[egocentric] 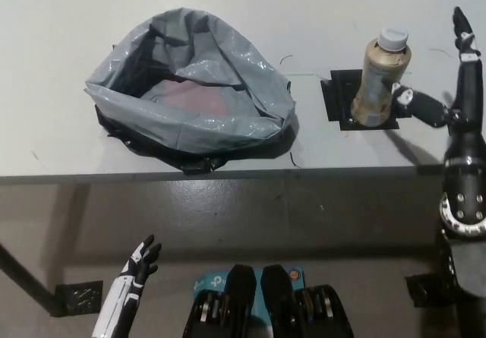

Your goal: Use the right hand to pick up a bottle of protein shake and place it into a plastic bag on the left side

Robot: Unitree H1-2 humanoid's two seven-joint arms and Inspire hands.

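1. Early going here: the protein shake bottle (381, 80) stands upright on its black square mat (332, 99) in the upper right of the frame, nothing lifted, nothing bagged.
2. The plastic bag (190, 87) sits in the upper left on the bench (319, 148), mouth gaping wide, well apart from the bottle. It looks ready to receive.
3. The black right hand (448, 87) is up at the right edge of the frame, just beside the bottle on its right. Its fingers are spread: one points up toward the top edge, another reaches left, its tip near or just touching the bottle's lower body. Contact is too close to call.
4. No grasp yet, I judge: the hand is not wrapped around the bottle, and the bottle stands straight.
5. The white left hand (137, 266) rests in the lower left, below the bench edge, fingers loosely apart, holding nothing.
6. Left to do: close around the bottle, lift, carry it left across the bench, release over the bag.
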